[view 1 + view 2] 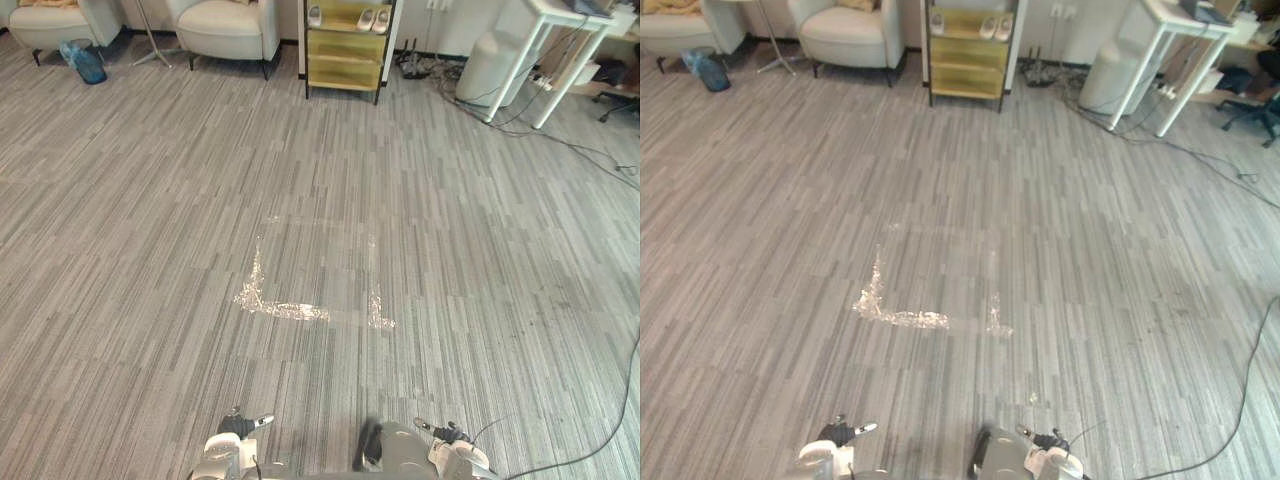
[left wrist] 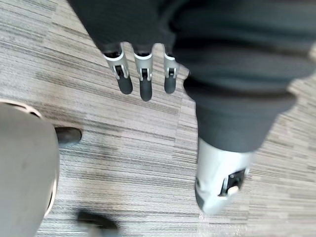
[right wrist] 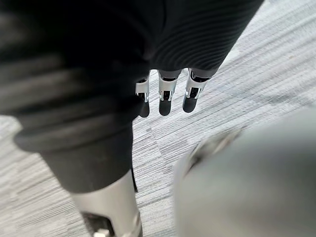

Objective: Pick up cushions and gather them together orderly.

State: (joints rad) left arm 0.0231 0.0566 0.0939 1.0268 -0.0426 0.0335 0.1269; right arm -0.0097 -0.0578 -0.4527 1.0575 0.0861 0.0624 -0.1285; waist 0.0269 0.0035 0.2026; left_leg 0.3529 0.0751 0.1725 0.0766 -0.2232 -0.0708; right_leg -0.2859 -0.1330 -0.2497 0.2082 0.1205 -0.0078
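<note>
Cushions (image 1: 668, 5): two tan pieces, one on the seat of the left armchair (image 1: 50, 25) at the far left edge of the room, one on the second armchair; cut off by the view's edge, so their shape cannot be told.

Far wall, left to right:
- blue bin (image 1: 85, 62) on the floor just beside that armchair
- thin pole stand (image 1: 150, 45) between the two chairs
- second armchair (image 1: 230, 30), cream
- yellow shelf unit (image 1: 345, 55), pale shoes (image 1: 372, 18) on its upper level
- white round bin (image 1: 495, 65), near the white table (image 1: 565, 15)
- cables (image 1: 560, 135) trail over the floor from under that table toward the right edge
- dark office chair base (image 1: 620, 100) at the far right

Floor (image 1: 150, 250): grey striped carpet, wide and open from the furniture line down to the near edge. Silvery tape marks (image 1: 285, 310) form a rough open-topped box at mid-floor, flat on the carpet.

Left robot hand (image 2: 143, 81): fingers straight, pointing down at the carpet, thumb apart, nothing held.

Right robot hand (image 3: 165, 94): same posture, fingers straight over the carpet, nothing held.

Both robot hands hang at the near edge, well apart from the armchairs.
</note>
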